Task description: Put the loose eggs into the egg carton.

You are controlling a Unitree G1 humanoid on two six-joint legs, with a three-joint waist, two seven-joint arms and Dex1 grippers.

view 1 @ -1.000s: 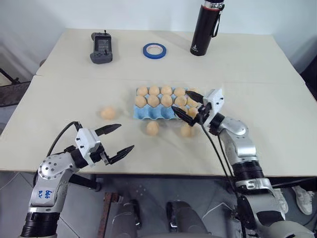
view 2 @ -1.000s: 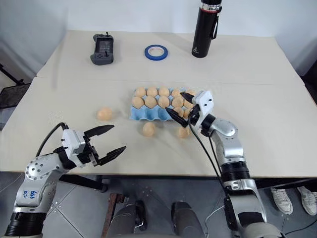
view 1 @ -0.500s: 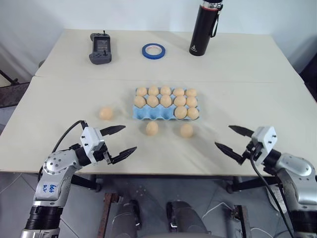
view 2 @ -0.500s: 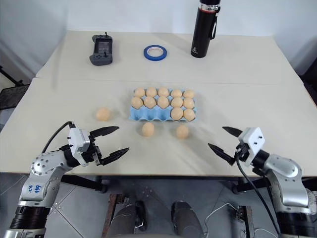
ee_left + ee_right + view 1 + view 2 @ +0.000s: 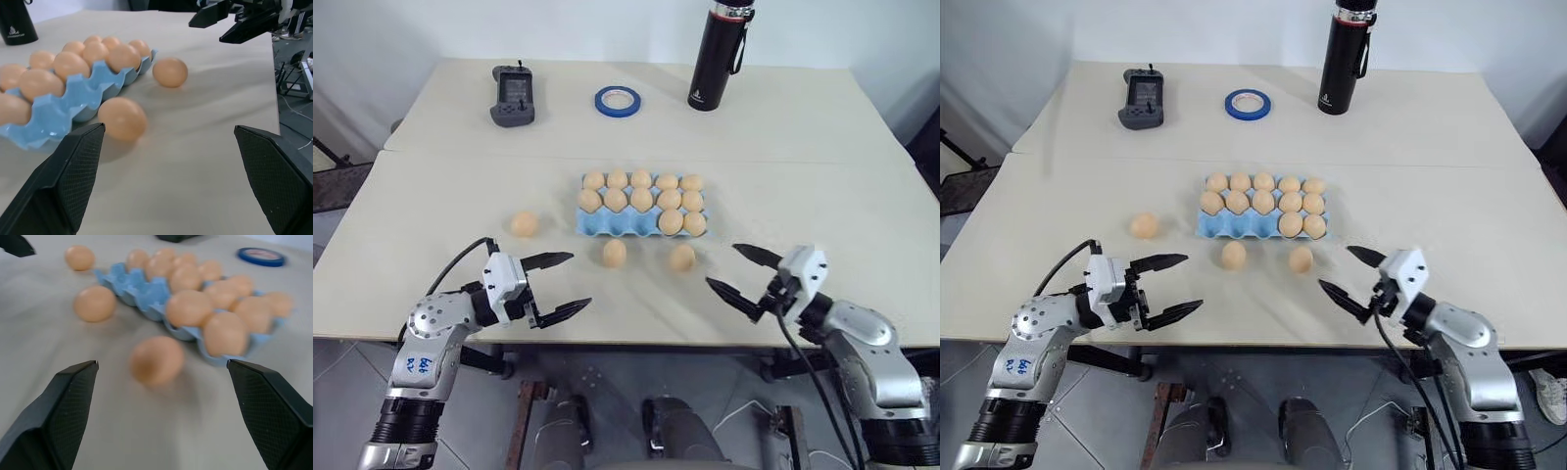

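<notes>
On beige table | light-blue moulded egg carton holds twelve | three smooth tan loose eggs left outside, near row mostly empty | left gripper, right gripper both wide, empty

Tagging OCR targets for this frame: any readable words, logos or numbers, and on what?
Black flask: small white logo low on its body, too small to read.
Handheld controller: screen and markings, too small to read.
Blue tape ring, egg carton, loose eggs: no text visible.
</notes>
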